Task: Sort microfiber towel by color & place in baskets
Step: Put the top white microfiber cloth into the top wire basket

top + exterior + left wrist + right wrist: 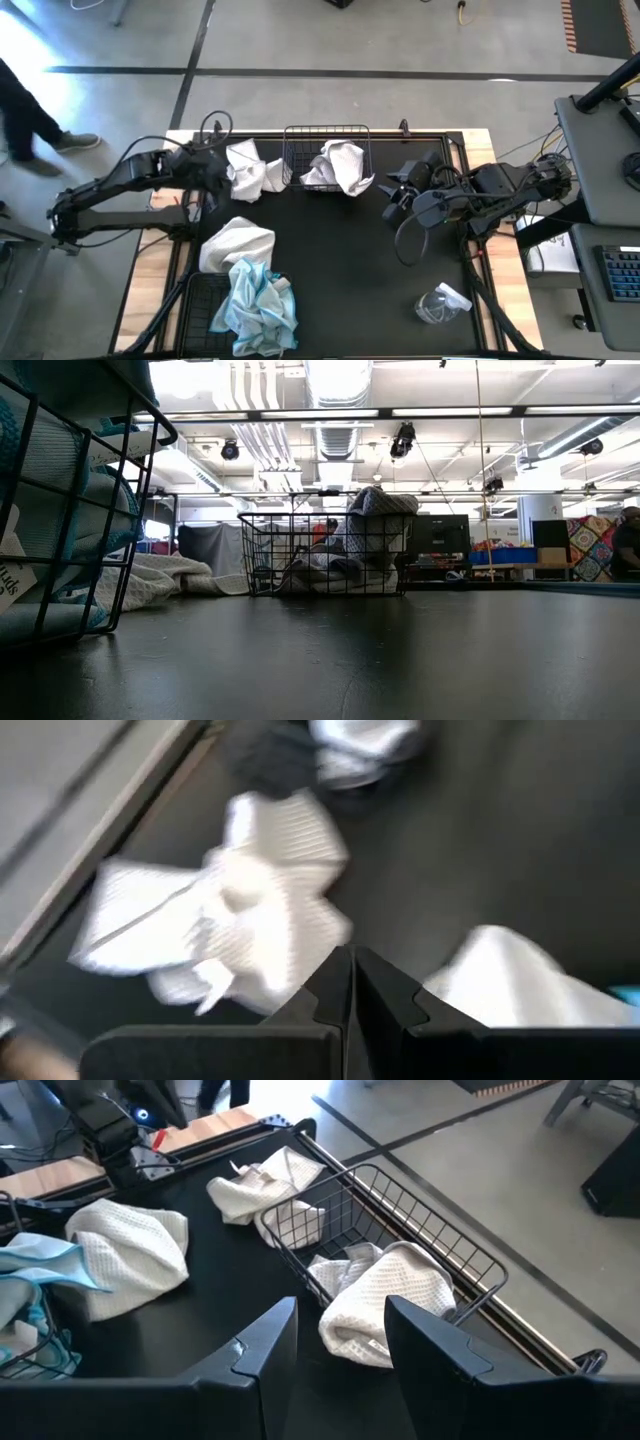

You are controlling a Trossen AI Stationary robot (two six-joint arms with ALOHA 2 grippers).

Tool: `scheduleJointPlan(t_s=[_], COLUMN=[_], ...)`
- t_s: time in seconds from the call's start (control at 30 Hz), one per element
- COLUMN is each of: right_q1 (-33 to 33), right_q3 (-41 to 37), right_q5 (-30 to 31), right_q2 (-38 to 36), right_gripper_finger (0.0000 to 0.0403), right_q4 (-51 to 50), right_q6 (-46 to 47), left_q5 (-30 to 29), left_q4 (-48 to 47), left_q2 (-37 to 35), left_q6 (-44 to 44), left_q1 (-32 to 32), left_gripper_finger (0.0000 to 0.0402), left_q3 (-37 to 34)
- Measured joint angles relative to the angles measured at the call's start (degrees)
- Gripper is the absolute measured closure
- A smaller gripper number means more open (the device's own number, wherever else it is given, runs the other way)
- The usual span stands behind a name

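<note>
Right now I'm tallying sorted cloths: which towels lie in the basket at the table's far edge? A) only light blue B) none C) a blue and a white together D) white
D: the far basket holds a crumpled white towel that hangs over its near rim; the light blue towels lie in the near basket.

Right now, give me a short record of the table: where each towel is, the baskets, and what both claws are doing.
far black wire-mesh basket: white waffle towel draped over its rim
near black wire-mesh basket: light blue towels
loose white towel: on black mat, beside near basket
crumpled white towel: left of far basket
left claw: shut, by crumpled towel
right claw: open, empty, right of far basket
</note>
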Motion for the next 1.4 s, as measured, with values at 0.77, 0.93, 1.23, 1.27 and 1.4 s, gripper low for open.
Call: scheduleJointPlan(t_s=[0.77, 0.93, 1.23, 1.27, 1.4], right_q1=[0.00, 0.00, 0.02, 0.02, 0.02], right_q3=[0.00, 0.00, 0.00, 0.00, 0.00], right_q5=[-0.44, -1.55, -1.74, -1.75, -1.81], right_q2=[0.07, 0.07, 0.11, 0.11, 0.11], right_gripper_finger=[0.0257, 0.0257, 0.0257, 0.0257, 0.0257], right_q4=[0.00, 0.00, 0.00, -0.02, -0.02], right_q6=[2.45, 2.47, 2.53, 2.51, 2.51], left_q5=[1.92, 2.55, 3.19, 3.19, 5.12], left_q4=[2.89, 6.34, 7.06, 7.12, 7.12], left_q2=[2.02, 3.63, 8.70, 9.32, 12.02], left_q6=[-11.11, -9.47, -4.81, -3.51, 3.16], left_q1=[0.00, -0.03, -0.05, -0.05, -0.03], left_gripper_finger=[0.0353, 0.0335, 0.0333, 0.0333, 0.0334], left_q3=[-9.93, -11.46, -7.67, -7.01, -4.27])
